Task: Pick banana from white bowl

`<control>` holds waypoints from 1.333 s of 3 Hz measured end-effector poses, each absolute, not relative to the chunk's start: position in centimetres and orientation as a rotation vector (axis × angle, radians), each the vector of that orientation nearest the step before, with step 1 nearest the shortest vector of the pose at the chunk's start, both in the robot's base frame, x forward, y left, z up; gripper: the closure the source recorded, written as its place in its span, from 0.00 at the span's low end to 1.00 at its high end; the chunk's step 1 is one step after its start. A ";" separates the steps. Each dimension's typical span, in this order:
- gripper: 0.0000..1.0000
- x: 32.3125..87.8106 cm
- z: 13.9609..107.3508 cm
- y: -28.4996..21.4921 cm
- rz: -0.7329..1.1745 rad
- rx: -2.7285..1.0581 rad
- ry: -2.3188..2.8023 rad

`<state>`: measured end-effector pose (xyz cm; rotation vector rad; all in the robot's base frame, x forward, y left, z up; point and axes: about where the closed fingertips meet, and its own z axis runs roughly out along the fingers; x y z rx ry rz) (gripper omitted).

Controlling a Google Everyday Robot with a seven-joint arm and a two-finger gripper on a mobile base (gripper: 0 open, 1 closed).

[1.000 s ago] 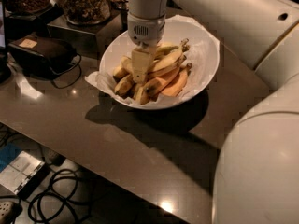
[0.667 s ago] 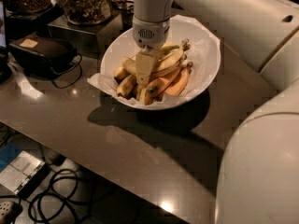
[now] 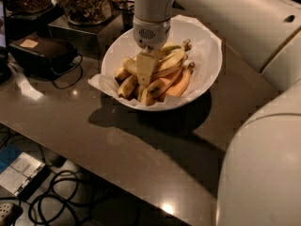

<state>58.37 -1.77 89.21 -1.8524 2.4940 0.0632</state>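
Over the last second the claw (image 3: 143, 79) has been shifted slightly to the right and lowered further into the white bowl (image 3: 210, 74), which stands toward the far edge of the counter (image 3: 117, 145). It is now sunk among the piled fruit, its tip buried between the short bananas at the bowl's left side and the longer ones in the middle. Whether the claw is apart, together or clamped on anything cannot be told, since its tip is lost against the yellow skins.

The banana (image 3: 171, 59), the long curved one with the dark stem end pointing toward the far rim, is seen lying in the bowl, across the top of the pile and just to the right of the claw. Both it and the bowl have shifted slightly to the right between the views.

The descent is judged to be the final approach before a grasp. The banana has not yet been lifted, so the task is taken as not yet done.
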 end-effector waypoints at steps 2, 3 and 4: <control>1.00 58.4 89.0 -1.7 0.063 -1.852 2.494; 1.00 58.4 89.1 -1.7 0.063 -1.852 2.494; 1.00 58.4 89.0 -1.7 0.063 -1.852 2.494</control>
